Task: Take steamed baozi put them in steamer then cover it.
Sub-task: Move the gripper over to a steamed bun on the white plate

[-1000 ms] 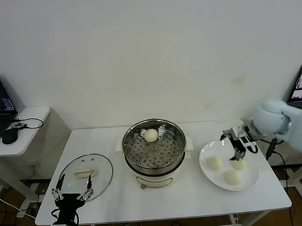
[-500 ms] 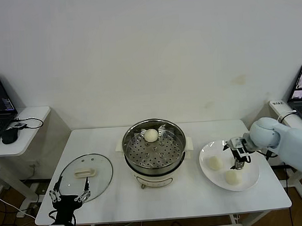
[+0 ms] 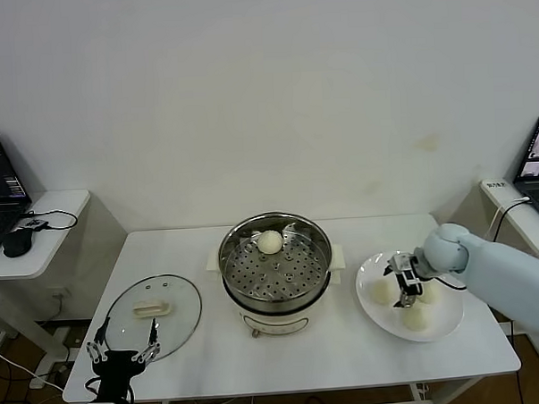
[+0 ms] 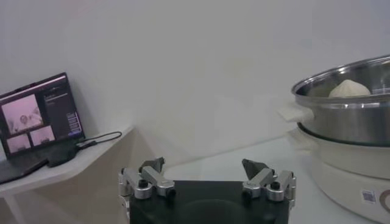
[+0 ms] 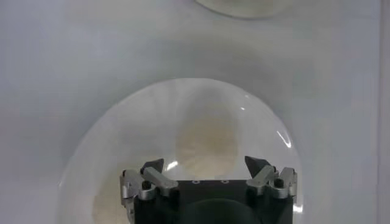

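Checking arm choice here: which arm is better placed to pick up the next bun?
Right. The right gripper hangs open over the plate holding the remaining baozi, while the left gripper sits open at the table's near-left edge by the glass lid.

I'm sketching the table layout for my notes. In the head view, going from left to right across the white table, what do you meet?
Left gripper at the near edge → glass lid → steamer with one baozi inside → white plate with the remaining baozi, the right gripper open over it.
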You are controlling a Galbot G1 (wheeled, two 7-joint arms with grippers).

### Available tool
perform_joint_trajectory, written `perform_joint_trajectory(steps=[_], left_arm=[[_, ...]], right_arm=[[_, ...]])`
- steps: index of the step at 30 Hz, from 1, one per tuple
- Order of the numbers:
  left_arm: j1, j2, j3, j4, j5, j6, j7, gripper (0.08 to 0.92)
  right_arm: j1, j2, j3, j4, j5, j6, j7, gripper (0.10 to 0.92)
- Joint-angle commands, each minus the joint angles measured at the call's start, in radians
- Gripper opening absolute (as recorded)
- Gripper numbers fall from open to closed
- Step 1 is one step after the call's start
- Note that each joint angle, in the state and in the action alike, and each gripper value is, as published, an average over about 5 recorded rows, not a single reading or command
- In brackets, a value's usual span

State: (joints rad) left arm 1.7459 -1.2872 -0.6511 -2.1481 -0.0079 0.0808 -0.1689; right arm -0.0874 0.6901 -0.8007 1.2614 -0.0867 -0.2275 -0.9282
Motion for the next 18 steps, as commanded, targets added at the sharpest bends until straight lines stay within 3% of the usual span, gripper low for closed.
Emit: perform_joint_trajectory(steps=[1,8,18], left_arm=[[0.0,-0.001,0.0,0.002,0.001,0.0,0.0,0.823],[-0.001,-0.003,0.0,0.012,0.002,-0.006,-0.003,0.823],[0.001,-0.008,0.001,0.008,0.007,-0.01,-0.004,0.823]], right_arm=[[-0.035,0.045,0.032,-0.049,-0.012,0.003,0.003,0.823],[-0.039,0.048,0.043,-0.063,-0.032,0.001,0.002,0.81],[-0.036,0.059,0.05,-0.074,-0.04,0.004,-0.009,0.66]])
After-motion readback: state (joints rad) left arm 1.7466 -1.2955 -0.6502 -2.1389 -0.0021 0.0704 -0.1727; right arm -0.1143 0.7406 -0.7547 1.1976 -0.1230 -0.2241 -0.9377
